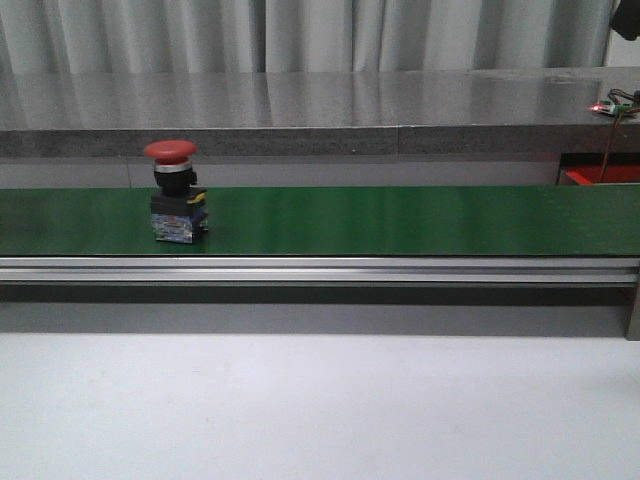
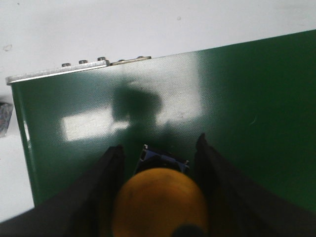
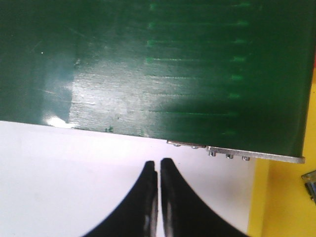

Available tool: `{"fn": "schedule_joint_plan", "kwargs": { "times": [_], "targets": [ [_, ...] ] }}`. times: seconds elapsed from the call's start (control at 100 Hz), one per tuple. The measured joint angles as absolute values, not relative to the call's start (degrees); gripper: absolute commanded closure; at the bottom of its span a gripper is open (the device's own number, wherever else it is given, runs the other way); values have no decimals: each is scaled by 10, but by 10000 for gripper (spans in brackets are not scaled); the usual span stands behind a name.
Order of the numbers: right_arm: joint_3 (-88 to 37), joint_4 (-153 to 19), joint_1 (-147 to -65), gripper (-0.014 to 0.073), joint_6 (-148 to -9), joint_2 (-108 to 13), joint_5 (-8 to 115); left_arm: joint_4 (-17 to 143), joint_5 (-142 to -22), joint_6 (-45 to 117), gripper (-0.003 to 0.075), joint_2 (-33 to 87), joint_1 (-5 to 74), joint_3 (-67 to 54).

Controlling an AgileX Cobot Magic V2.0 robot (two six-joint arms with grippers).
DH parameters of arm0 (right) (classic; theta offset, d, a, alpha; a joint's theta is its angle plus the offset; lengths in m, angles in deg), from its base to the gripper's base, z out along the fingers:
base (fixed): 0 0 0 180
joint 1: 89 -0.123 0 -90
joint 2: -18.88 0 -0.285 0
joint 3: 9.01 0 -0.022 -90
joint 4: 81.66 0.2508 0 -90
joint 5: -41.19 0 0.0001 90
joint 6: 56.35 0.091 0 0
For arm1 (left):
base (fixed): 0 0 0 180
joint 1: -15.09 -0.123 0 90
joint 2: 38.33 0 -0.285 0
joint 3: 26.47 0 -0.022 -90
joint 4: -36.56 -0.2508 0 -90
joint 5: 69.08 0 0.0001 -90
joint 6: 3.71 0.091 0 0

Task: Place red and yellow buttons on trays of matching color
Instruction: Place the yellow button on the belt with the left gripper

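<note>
A red mushroom-head button (image 1: 176, 190) on a black and blue base stands upright on the green belt (image 1: 400, 220), left of the middle; no gripper is near it there. In the left wrist view my left gripper (image 2: 160, 148) has its fingers (image 2: 111, 168) against both sides of an orange-yellow button (image 2: 160, 202) with a blue base, over the belt's end (image 2: 98, 113). My right gripper (image 3: 159, 165) is shut and empty over the white table beside the belt's edge (image 3: 148, 74). A yellow tray (image 3: 289, 202) lies to one side of it.
A metal rail (image 1: 320, 270) runs along the belt's front, with white table (image 1: 320, 410) before it. A grey shelf (image 1: 300, 120) and curtains stand behind. A red patch (image 1: 600, 176) shows at the far right behind the belt. A small object (image 3: 311, 182) sits on the yellow tray.
</note>
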State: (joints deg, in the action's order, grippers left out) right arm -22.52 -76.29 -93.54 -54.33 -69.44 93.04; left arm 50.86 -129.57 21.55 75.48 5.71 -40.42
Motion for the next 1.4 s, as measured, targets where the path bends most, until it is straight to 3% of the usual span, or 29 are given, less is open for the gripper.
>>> {"fn": "schedule_joint_plan", "kwargs": {
  "times": [0.32, 0.66, 1.07, 1.4],
  "targets": [
    [-225, -763, -935, 563, -543, -694, 930, 507, -1281, 216, 433, 758, 57, -401],
    [-225, -763, -935, 563, -543, -694, 930, 507, -1276, 216, 421, 762, 57, -400],
    [-225, -763, -935, 563, -543, -694, 930, 507, -1254, 216, 204, 762, 57, -400],
    [-225, -763, -935, 563, -543, -694, 930, 520, -1259, 216, 206, 739, 57, -414]
  ]
}}
